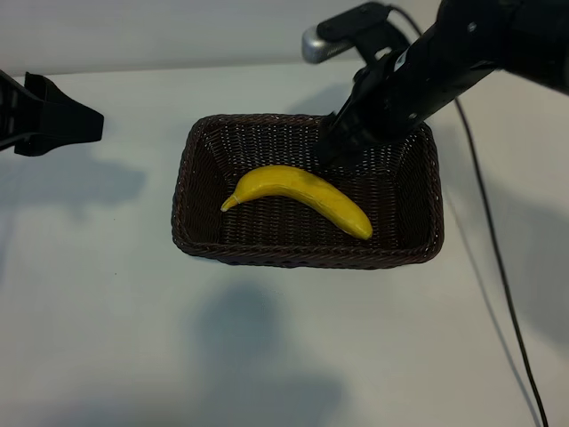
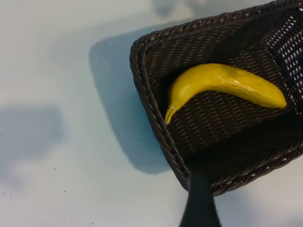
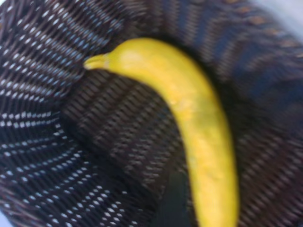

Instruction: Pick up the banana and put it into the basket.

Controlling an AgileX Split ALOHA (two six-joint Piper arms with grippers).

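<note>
Fingers of the right gripper (image 1: 331, 149) are hovering just above the back of the wicker basket (image 1: 185, 169), holding nothing; their spread is not showing clearly, so cannot tell open or shut. The banana (image 1: 300, 197) is lying free on the basket floor, long axis running across the basket, stem toward the left arm's side, just below and in front of those fingers. The left gripper (image 1: 89, 120) is sitting parked well apart at the table edge, jaws apart and empty. The right arm is the nearer 1; placing looks done, so retreating seems next.

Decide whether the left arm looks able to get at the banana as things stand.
Probably yes: the banana lies uncovered in the open-topped basket, though the right gripper hangs over the basket's far side.
</note>
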